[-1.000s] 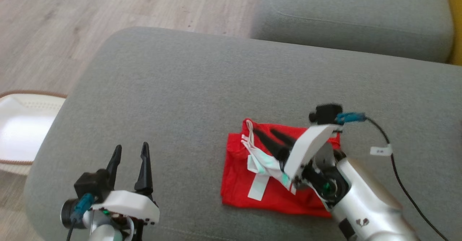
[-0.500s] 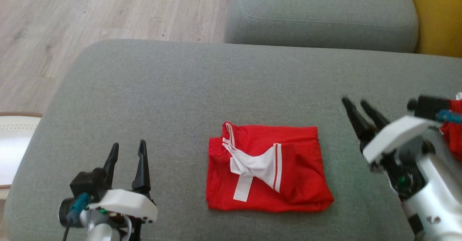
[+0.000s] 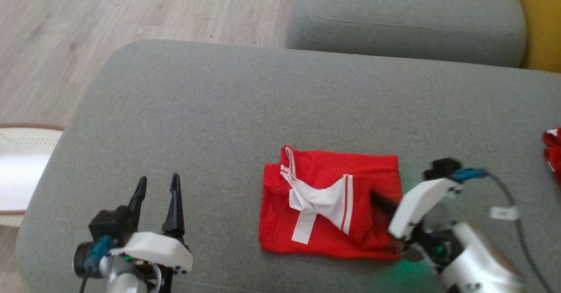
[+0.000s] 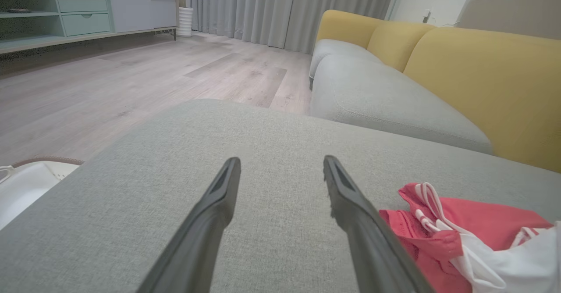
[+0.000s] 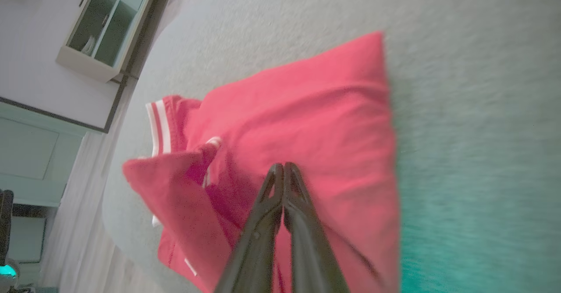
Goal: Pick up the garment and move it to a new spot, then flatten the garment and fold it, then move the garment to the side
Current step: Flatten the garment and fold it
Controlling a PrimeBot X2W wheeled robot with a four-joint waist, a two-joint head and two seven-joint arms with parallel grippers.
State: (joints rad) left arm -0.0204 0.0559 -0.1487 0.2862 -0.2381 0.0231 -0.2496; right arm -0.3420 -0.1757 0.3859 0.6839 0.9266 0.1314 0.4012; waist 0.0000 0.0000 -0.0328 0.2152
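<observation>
The garment (image 3: pixel 328 205) is red with white trim and lies folded into a rough square on the grey sofa cushion (image 3: pixel 245 108). My right gripper (image 3: pixel 373 195) reaches in from the lower right, its tips over the garment's right part. In the right wrist view the garment (image 5: pixel 285 122) lies under that gripper (image 5: pixel 283 168), whose fingers are pressed together; no fabric shows pinched between them. At the lower left my left gripper (image 3: pixel 158 187) stands open over bare cushion, apart from the garment. The left wrist view shows its spread tips (image 4: pixel 280 166) and the garment (image 4: pixel 460 231) to their right.
A white basket (image 3: pixel 17 166) stands on the wooden floor left of the cushion. Another red piece of cloth (image 3: pixel 553 152) lies at the right edge. A second grey cushion (image 3: pixel 403 16) sits behind, with the yellow backrest (image 3: pixel 543 21) beside it.
The camera has shifted. My right gripper, open over the garment a second ago, swung off to the right and has come back to its right part, now shut. The left gripper holds still.
</observation>
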